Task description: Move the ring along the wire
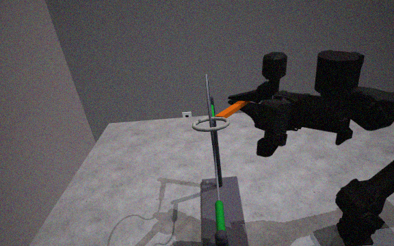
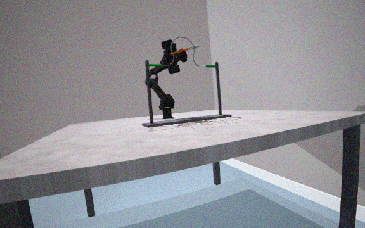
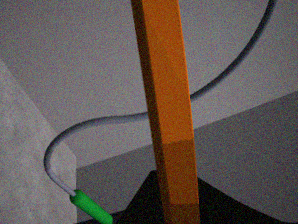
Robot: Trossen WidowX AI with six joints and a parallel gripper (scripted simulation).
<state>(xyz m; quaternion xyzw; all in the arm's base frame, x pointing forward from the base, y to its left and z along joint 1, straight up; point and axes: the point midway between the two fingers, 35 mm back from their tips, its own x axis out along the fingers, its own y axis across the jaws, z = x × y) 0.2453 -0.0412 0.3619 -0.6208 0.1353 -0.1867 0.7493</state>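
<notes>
Pincer (image 1: 239, 102) (image 2: 172, 53) clenched on the orange handle (image 1: 232, 109) (image 2: 180, 50) (image 3: 172, 95), gripping it near the end away from the ring. Wrist view: handle runs up the frame from between dark fingers, slightly tilted, crossing in front of the wire (image 1: 217, 171) (image 2: 181, 37) (image 3: 102, 120). Beyond the handle's far end sits the ring (image 1: 198, 128) (image 2: 197, 47), out in front of the pincer and apart from its fingertips. Ring is around the wire, at the curved grey stretch between the two green parts; whether it touches the wire, cannot tell. Exterior view: ring at the descending side of the high arch, handle sloping up toward it. Farther out, green sleeves (image 1: 219, 216) (image 2: 211, 66) (image 3: 92, 206) meet upright posts (image 1: 220, 237) (image 2: 218, 90) on a long base (image 1: 207, 205) (image 2: 185, 120).
</notes>
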